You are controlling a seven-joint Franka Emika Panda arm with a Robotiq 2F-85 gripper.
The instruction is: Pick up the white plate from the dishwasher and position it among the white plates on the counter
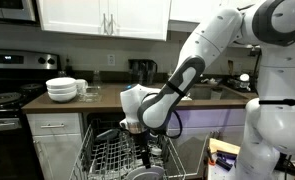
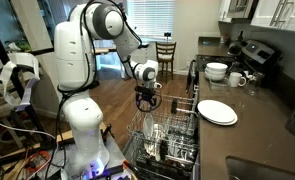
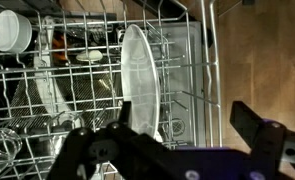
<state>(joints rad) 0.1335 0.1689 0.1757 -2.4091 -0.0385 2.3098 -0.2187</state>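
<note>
Glossy smooth white plate [image 3: 142,80] mid frame; grey coated-metal dishwasher rack [image 3: 192,70] around it; matt black plastic gripper [image 3: 175,145] along bottom edge; polished wood floor [image 2: 122,90] at right

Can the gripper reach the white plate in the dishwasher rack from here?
Probably yes: the gripper hangs open over the white plate, which stands on edge in the rack, upper rim exposed. Only thin rack wires flank it.
</note>
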